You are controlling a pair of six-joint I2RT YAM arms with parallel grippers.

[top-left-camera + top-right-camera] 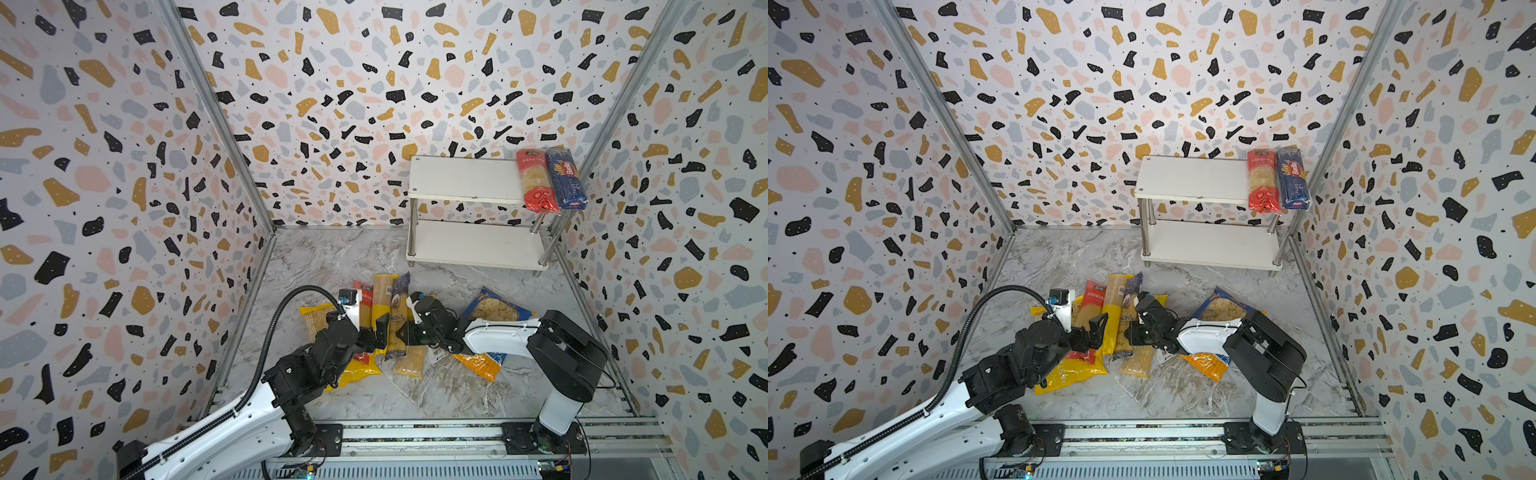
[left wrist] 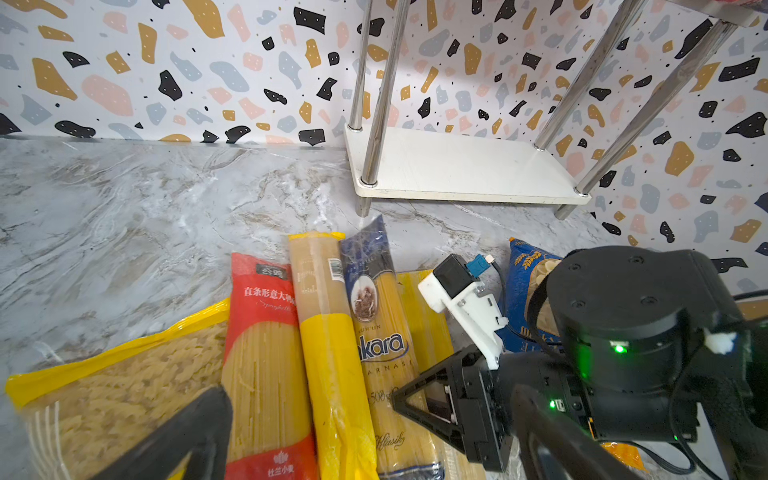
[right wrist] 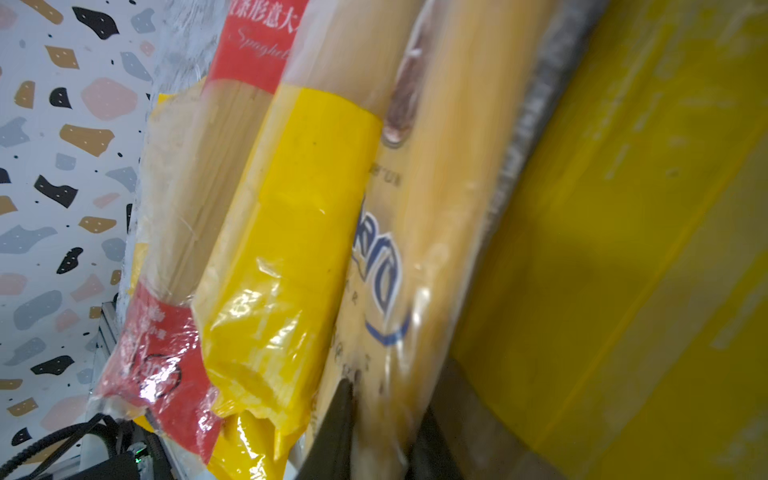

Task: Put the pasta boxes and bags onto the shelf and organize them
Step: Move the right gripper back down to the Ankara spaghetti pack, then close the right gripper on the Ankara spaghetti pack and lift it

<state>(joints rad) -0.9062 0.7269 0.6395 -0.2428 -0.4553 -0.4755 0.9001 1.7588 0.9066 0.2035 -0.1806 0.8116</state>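
Looking down in both top views, I see the right claw pinched shut on the blue-grey pack. That pack lies in a row of long packs on the marble bench. The left claw stands wide open just opposite, over the yellow pack and the red pack. Under its wrist lies the wide yellow bag. Behind the right claw's arm is the blue-orange bag. Well beyond both claws stands the shelf. Only these views show its top board, which carries a second red pack touching a dark-blue pack that reads "Barilla".

The left wrist camera gives the writing. The red pack reads "Spaghetti" under Chinese characters, and the yellow pack has a barcode. The blue-grey pack reads "akara", "Klasik" and "500". A second yellow pack lies half under it, on the side where the right claw comes in. The left claw gapes empty above the row.

The right wrist camera is close and blurred. Two dark fingers have the blue-grey pack squeezed between them. Next to it are the yellow pack and the red pack, lettered "Spaghet".
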